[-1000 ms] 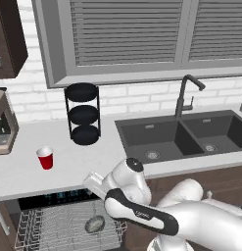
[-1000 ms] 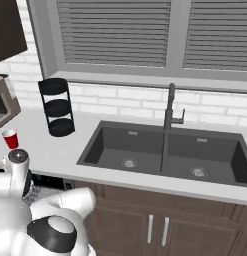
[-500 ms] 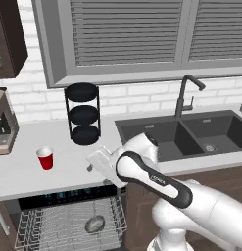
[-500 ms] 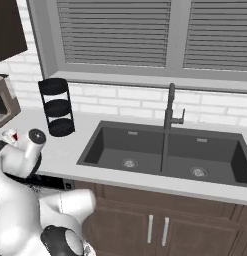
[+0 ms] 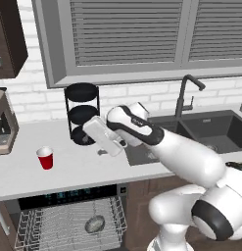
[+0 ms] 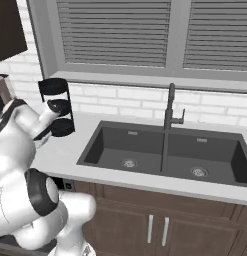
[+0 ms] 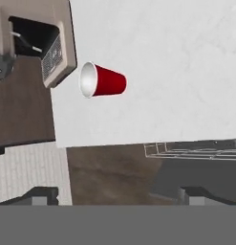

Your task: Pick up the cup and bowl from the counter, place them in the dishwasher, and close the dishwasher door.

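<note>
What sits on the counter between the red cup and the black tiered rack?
Nothing: in the left base view the counter is bare between the cup and the tiered rack. The open gripper hangs right of that stretch.

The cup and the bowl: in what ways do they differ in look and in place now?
The cup is red with a white rim; the bowl is grey. The cup stands upright on the counter, near its left end; the bowl lies lower, in the wire rack of the open dishwasher. The cup looks taller and narrower, the bowl wider and shallower. Both are small and round, and the gripper holds neither.
</note>
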You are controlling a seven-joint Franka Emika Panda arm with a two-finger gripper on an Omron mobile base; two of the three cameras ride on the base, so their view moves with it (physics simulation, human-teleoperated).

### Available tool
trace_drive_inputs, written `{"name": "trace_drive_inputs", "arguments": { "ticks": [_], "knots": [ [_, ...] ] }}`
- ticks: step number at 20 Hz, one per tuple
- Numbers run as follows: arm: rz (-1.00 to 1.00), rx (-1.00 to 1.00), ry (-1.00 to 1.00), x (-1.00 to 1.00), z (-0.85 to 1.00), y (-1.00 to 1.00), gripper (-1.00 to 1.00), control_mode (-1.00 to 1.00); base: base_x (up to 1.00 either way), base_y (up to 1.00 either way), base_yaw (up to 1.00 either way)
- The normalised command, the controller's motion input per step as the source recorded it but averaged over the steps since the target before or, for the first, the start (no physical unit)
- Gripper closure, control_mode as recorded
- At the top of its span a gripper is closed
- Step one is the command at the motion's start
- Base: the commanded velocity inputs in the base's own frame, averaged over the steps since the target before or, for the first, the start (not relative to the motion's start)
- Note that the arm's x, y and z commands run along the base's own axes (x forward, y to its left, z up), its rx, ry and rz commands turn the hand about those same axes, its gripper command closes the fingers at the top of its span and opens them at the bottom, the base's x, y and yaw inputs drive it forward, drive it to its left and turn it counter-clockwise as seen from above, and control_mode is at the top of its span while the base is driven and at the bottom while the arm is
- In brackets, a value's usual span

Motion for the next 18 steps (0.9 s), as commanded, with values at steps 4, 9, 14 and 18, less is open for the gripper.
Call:
{"name": "trace_drive_inputs", "arguments": {
  "ticks": [4,9,14,18],
  "knots": [
    [0.13,-0.14,0.10,0.62,-0.01,0.59,-1.00,-1.00,0.00,0.00,0.00],
    [0.15,-0.24,0.08,0.49,-0.21,0.86,-1.00,-1.00,0.00,0.00,0.00],
    [0.09,-0.29,0.03,0.38,-0.33,0.87,-1.00,-1.00,0.00,0.00,0.00],
    [0.01,-0.26,0.00,0.24,-0.41,0.48,-1.00,-1.00,0.00,0.00,0.00]
  ]
}}
